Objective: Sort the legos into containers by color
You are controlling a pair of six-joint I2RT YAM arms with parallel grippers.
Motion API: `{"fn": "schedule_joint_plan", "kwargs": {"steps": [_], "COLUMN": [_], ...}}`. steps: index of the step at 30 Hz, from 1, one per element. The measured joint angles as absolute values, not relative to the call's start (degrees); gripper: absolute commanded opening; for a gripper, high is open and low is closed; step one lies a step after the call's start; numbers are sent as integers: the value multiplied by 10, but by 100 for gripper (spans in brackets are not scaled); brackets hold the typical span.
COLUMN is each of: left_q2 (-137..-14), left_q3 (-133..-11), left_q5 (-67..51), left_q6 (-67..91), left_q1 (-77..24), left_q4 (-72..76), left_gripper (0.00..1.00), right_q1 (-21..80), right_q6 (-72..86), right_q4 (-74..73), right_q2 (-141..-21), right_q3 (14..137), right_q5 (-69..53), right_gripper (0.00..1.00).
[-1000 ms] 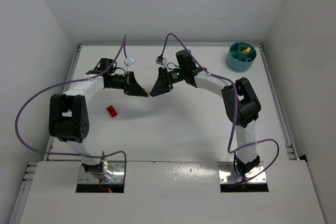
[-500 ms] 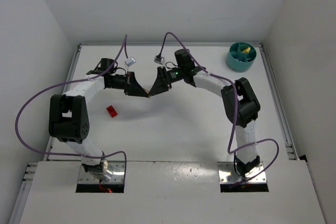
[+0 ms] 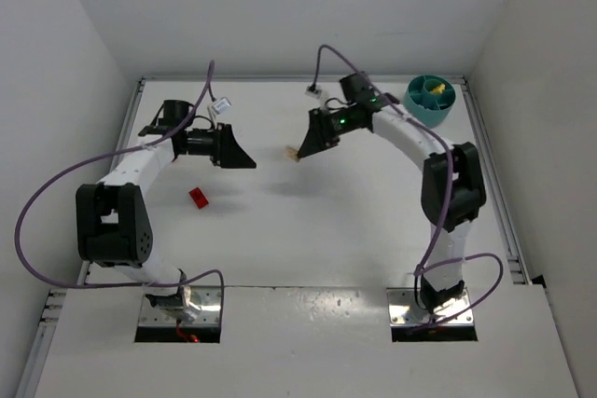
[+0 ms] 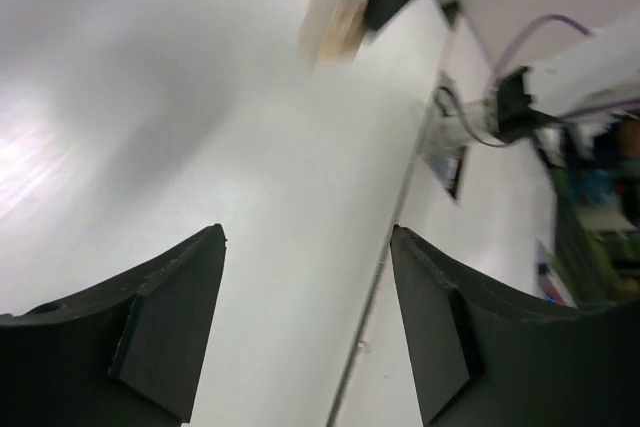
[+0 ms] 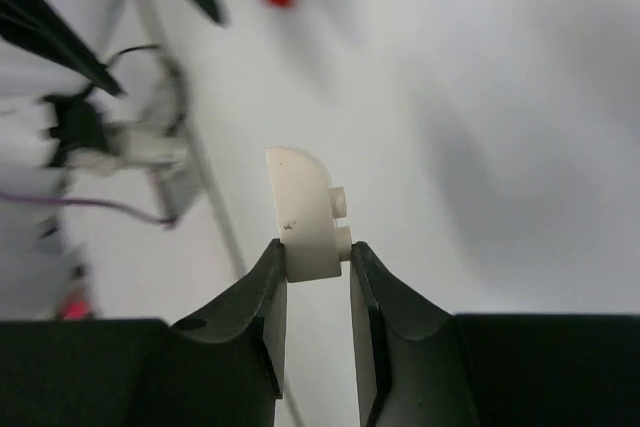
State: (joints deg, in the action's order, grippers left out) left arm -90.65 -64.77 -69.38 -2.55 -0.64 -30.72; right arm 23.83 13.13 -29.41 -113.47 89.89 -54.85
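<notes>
- Carrying the small whitish plastic brick across to the tub is judged to be the step in hand. The left arm takes no part in it. The left jaws stand wide apart over the left of the worktop with nothing between them.
- Near those jaws, on the side toward the arm bases, a small red plastic brick lies on the worktop, well apart from everything else. It looks like a later pick.
- Near the middle, the right arm holds the whitish brick. The right jaws are pinched on one end of it, most of it juts past the tips, and it seems to be clear of the surface.
- With so little of the brick inside the pinch, a smooth, unhurried swing to the right would serve best, with no loosening until the brick is over its compartment.
- In the far right corner sits the round teal plastic tub, divided inside. A small yellow piece lies in one compartment, so the whitish brick belongs in another, let go low so that it cannot bounce out.
- The white worktop is flat and smooth with a soft sheen, which would let a dropped brick skid.
- Plain white walls close it in on the left, back and right, and purple cables loop off both arms.
</notes>
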Motion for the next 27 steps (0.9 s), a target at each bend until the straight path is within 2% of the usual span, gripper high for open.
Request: {"fn": "schedule_joint_plan", "kwargs": {"steps": [5,13,15,22,27], "left_q2": [-879,-870,-870,-870,-881], "left_q3": [-657,-678,-678,-678,-678], "left_q5": [-575,-448,-433,-421,-423], "left_q6": [-37,-45,-44,-41,-38], "left_q1": [7,1,-1,-3,-3], "left_q4": [-308,-300,-300,-299,-298], "left_gripper": [73,73,74,100,100], "right_q1": [115,-67,-97,-165,-167], "right_q6": [-16,-136,-147,-157,-155], "right_q4": [-431,-470,-467,-448,-427], "right_q2": [-1056,-1025,-1040,-1150,-1216], "right_q3": [947,1042,1076,1205,1235], "right_q5": [-371,-124,-98,-56,-49], "right_gripper": [0,0,0,0,0]}}
